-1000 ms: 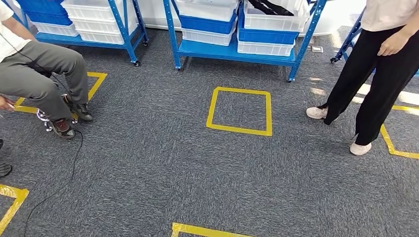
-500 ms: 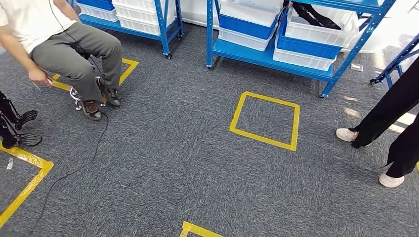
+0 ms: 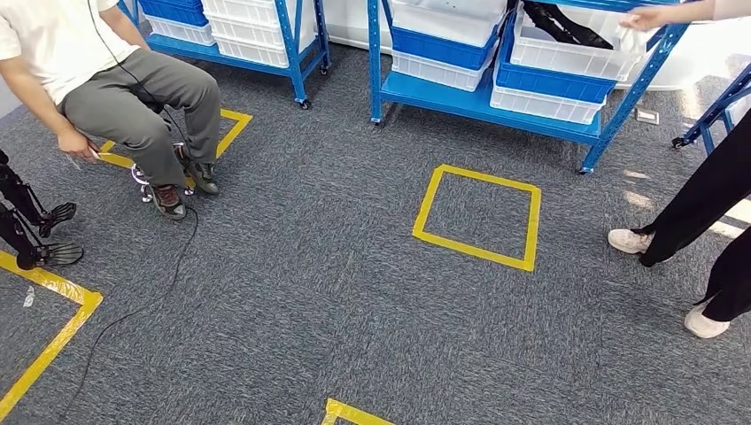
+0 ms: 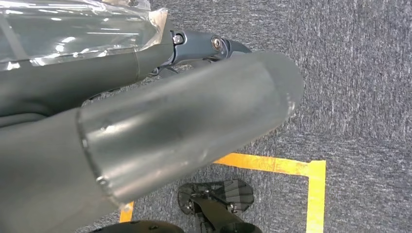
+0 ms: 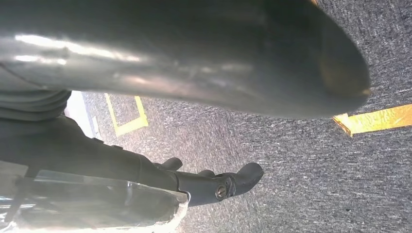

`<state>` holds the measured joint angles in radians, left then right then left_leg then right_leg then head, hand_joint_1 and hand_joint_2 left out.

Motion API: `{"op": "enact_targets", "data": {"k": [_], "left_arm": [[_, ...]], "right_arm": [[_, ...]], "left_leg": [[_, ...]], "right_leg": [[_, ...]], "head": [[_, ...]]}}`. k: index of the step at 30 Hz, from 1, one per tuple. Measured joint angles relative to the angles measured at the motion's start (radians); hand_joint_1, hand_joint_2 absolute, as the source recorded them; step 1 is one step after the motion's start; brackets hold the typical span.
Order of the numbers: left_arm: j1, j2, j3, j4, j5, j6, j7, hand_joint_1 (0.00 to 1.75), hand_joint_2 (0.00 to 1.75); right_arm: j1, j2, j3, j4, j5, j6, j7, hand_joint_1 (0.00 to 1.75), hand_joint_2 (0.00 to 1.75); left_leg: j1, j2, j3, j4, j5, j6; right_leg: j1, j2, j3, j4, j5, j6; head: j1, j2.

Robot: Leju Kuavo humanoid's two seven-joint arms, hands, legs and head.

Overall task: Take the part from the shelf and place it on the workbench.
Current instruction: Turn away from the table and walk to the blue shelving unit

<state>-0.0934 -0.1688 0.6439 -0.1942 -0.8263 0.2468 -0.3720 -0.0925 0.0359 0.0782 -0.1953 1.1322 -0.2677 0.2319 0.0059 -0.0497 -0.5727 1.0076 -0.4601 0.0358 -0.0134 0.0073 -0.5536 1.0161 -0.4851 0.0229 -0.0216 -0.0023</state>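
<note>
The blue shelf [image 3: 496, 104] stands across the grey carpet past a yellow tape square [image 3: 478, 217], its white bins [image 3: 567, 55] holding dark parts [image 3: 567, 25] that I'd judge not yet taken. A standing person's hand [image 3: 651, 18] reaches there. The left hand [image 4: 160, 131] and right hand [image 5: 194, 63] hang empty, fingers loosely apart

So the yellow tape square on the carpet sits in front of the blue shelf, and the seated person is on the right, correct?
Not quite. The head view shows the seated person on the left, not the right. The yellow tape square does lie on the carpet in front of the blue shelf.
</note>
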Motion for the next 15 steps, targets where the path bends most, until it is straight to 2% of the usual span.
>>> {"op": "enact_targets", "data": {"k": [3,5,15], "left_arm": [[0.000,0.000,0.000,0.000,0.000,0.000,0.000,0.00,0.00],[0.000,0.000,0.000,0.000,0.000,0.000,0.001,0.00,0.00],[0.000,0.001,0.000,0.000,0.001,-0.014,0.011,0.00,0.00]], "right_arm": [[0.000,0.000,0.000,0.000,0.000,0.000,0.000,0.00,0.00],[0.000,0.000,0.000,0.000,0.000,0.000,0.000,0.00,0.00],[-0.003,0.000,0.000,0.000,0.010,0.012,0.008,0.00,0.00]], "left_leg": [[0.002,0.000,0.000,-0.001,0.000,-0.012],[0.001,0.000,0.001,-0.001,-0.001,-0.016],[-0.006,0.000,0.000,0.000,-0.001,-0.016]], "right_leg": [[0.002,0.000,-0.001,0.000,0.000,0.000],[0.004,0.000,-0.001,0.000,0.000,0.000],[0.000,0.000,-0.001,0.000,0.000,0.000]], "head": [[0.000,0.000],[0.000,0.000],[0.001,0.000]]}}
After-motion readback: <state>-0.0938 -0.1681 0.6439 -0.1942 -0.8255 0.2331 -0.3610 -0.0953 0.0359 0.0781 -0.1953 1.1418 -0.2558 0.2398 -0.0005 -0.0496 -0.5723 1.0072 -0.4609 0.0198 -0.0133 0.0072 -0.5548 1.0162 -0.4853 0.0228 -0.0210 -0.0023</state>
